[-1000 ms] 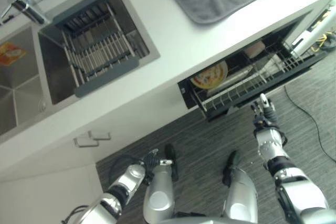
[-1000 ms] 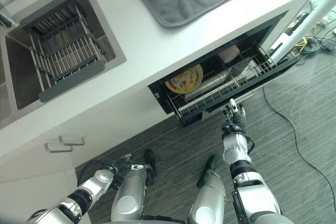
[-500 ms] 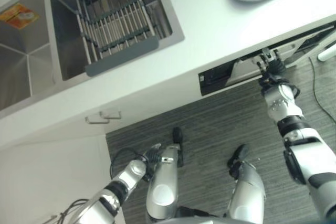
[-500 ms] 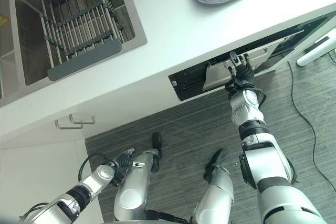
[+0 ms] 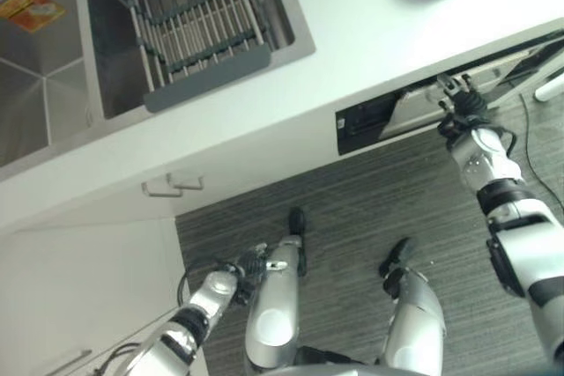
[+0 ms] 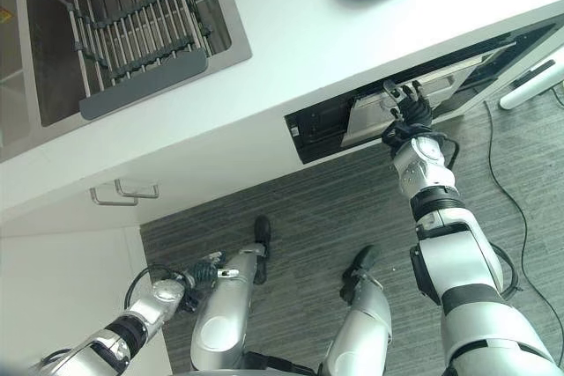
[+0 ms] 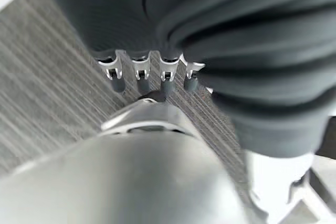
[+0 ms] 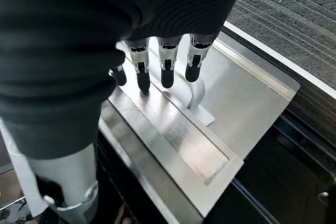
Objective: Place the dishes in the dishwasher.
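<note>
Bright even light; close wrist views blurred.

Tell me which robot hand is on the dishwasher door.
The right robot hand: its straight fingers press the brushed-steel dishwasher door under the white counter. The left robot hand hangs low above the grey floor.

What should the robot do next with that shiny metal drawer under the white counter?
Probably keep pushing it in. The right hand rests with straight fingers against the shiny metal front of the dishwasher drawer, which sits almost flush under the white counter, yet a dark gap shows beside it. The left hand hangs low over the floor.
</note>
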`<state>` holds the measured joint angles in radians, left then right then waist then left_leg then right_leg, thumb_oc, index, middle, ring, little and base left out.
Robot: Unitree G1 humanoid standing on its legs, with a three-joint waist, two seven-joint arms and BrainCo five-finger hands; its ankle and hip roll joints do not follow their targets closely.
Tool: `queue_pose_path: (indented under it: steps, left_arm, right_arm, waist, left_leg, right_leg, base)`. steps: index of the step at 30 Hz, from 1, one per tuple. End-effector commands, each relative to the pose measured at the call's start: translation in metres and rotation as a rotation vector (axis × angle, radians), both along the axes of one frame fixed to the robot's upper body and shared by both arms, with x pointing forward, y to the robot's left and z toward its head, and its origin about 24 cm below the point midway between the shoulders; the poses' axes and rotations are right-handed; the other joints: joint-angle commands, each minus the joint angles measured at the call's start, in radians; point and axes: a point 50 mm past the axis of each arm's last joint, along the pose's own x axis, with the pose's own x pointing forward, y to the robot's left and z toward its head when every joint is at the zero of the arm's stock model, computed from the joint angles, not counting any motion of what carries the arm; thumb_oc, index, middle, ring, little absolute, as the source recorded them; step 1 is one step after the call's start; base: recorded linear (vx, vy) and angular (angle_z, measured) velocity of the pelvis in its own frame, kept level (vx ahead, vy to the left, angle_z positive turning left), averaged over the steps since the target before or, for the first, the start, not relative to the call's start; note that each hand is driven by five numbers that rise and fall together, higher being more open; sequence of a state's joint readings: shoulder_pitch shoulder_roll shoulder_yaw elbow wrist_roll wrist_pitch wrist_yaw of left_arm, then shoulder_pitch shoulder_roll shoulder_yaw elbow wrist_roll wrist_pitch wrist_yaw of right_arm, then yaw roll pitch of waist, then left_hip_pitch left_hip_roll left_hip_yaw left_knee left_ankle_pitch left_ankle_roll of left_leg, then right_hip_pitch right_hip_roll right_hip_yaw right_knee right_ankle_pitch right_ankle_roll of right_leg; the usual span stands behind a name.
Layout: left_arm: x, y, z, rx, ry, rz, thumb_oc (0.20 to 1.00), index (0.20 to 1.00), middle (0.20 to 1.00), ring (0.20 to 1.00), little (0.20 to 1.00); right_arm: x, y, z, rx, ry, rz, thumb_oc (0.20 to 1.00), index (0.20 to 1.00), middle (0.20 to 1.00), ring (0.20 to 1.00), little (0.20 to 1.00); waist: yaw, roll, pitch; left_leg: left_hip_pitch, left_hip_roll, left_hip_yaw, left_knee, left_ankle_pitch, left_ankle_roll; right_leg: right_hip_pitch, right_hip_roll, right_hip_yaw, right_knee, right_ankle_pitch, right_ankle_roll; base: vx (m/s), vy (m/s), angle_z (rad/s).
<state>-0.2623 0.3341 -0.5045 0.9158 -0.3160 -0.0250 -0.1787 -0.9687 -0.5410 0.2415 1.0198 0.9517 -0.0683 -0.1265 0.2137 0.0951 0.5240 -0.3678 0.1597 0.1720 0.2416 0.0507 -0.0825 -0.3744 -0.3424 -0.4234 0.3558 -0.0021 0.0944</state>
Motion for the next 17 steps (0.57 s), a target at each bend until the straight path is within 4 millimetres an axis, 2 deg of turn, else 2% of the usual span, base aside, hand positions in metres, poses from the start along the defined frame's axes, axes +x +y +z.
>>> queue_pose_path:
  steps: [1, 3, 4, 5, 7, 8, 11, 13, 14, 17]
  left_arm:
    - [-0.004, -0.004, -0.001, -0.098, -0.002, -0.003, 1.0, 1.0, 1.0, 1.0, 1.0]
    - [-0.008, -0.006, -0.006, -0.105, 0.009, 0.01, 1.0, 1.0, 1.0, 1.0, 1.0]
    - [-0.011, -0.006, -0.009, -0.117, 0.03, 0.031, 1.0, 1.0, 1.0, 1.0, 1.0]
    - [-0.012, -0.006, -0.01, -0.123, 0.039, 0.039, 1.0, 1.0, 1.0, 1.0, 1.0]
    - [-0.018, -0.005, -0.016, -0.168, 0.106, 0.087, 1.0, 1.0, 1.0, 1.0, 1.0]
    - [-0.02, -0.005, -0.018, -0.188, 0.116, 0.087, 1.0, 1.0, 1.0, 1.0, 1.0]
    - [-0.024, -0.004, -0.021, -0.171, 0.129, 0.093, 1.0, 1.0, 1.0, 1.0, 1.0]
    - [-0.028, -0.001, -0.023, -0.158, 0.146, 0.101, 1.0, 1.0, 1.0, 1.0, 1.0]
    - [-0.034, 0.002, -0.026, -0.149, 0.161, 0.118, 1.0, 1.0, 1.0, 1.0, 1.0]
    - [-0.043, 0.006, -0.031, -0.129, 0.186, 0.134, 1.0, 1.0, 1.0, 1.0, 1.0]
  right_arm:
    - [0.012, 0.051, 0.027, -0.053, -0.117, 0.181, 1.0, 1.0, 1.0, 1.0, 1.0]
    - [0.0, 0.05, -0.027, -0.001, 0.001, 0.164, 1.0, 1.0, 1.0, 1.0, 1.0]
    - [-0.014, 0.048, -0.066, 0.03, 0.089, 0.155, 1.0, 1.0, 1.0, 1.0, 1.0]
    - [-0.017, 0.047, -0.074, 0.032, 0.105, 0.155, 1.0, 1.0, 1.0, 1.0, 1.0]
    - [-0.044, 0.042, -0.125, 0.062, 0.222, 0.134, 1.0, 1.0, 1.0, 1.0, 1.0]
    - [-0.063, 0.038, -0.155, 0.069, 0.296, 0.124, 1.0, 1.0, 1.0, 1.0, 1.0]
    - [-0.078, 0.036, -0.174, 0.068, 0.353, 0.126, 1.0, 1.0, 1.0, 1.0, 1.0]
    - [-0.103, 0.031, -0.2, 0.061, 0.425, 0.117, 1.0, 1.0, 1.0, 1.0, 1.0]
    - [-0.123, 0.029, -0.218, 0.079, 0.471, 0.118, 1.0, 1.0, 1.0, 1.0, 1.0]
    - [-0.146, 0.027, -0.237, 0.099, 0.536, 0.111, 1.0, 1.0, 1.0, 1.0, 1.0]
  waist:
    - [0.064, -0.013, -0.023]
    - [0.044, -0.021, -0.039]
    - [0.026, -0.027, -0.054]
    - [0.022, -0.028, -0.057]
    - [-0.002, -0.036, -0.082]
    - [-0.019, -0.044, -0.102]
    - [-0.031, -0.048, -0.12]
    - [-0.046, -0.056, -0.149]
    - [-0.057, -0.059, -0.173]
    - [-0.073, -0.064, -0.215]
  left_leg:
    - [0.074, -0.074, 0.02, -0.094, 0.008, 0.036]
    - [0.107, -0.058, 0.038, -0.129, 0.021, 0.027]
    - [0.136, -0.046, 0.054, -0.159, 0.031, 0.019]
    - [0.142, -0.044, 0.058, -0.166, 0.033, 0.017]
    - [0.179, -0.032, 0.079, -0.205, 0.04, 0.009]
    - [0.205, -0.025, 0.094, -0.228, 0.044, 0.002]
    - [0.229, -0.021, 0.105, -0.248, 0.046, -0.004]
    - [0.261, -0.017, 0.115, -0.266, 0.046, -0.008]
    - [0.287, -0.018, 0.122, -0.276, 0.043, -0.008]
    - [0.323, -0.019, 0.134, -0.291, 0.039, -0.01]
  right_leg:
    - [0.111, 0.068, -0.011, 0.111, -0.166, 0.023]
    - [0.142, 0.07, -0.01, 0.063, -0.146, 0.032]
    - [0.167, 0.074, -0.008, 0.024, -0.129, 0.039]
    - [0.172, 0.075, -0.007, 0.014, -0.126, 0.041]
    - [0.208, 0.08, -0.005, -0.042, -0.106, 0.05]
    - [0.236, 0.085, -0.003, -0.08, -0.094, 0.055]
    - [0.261, 0.093, 0.0, -0.113, -0.086, 0.058]
    - [0.29, 0.099, 0.005, -0.143, -0.075, 0.061]
    - [0.312, 0.103, 0.01, -0.166, -0.064, 0.067]
    - [0.342, 0.105, 0.02, -0.198, -0.05, 0.072]
  base:
    - [0.05, -0.018, 0.01]
    - [0.05, -0.019, 0.01]
    - [0.04, -0.016, 0.02]
    - [0.04, -0.02, 0.0]
    - [0.05, -0.034, -0.1]
    - [0.05, -0.045, -0.11]
    - [0.03, -0.028, -0.03]
    - [0.06, -0.04, -0.08]
    - [0.08, -0.026, -0.1]
    - [0.08, -0.008, -0.09]
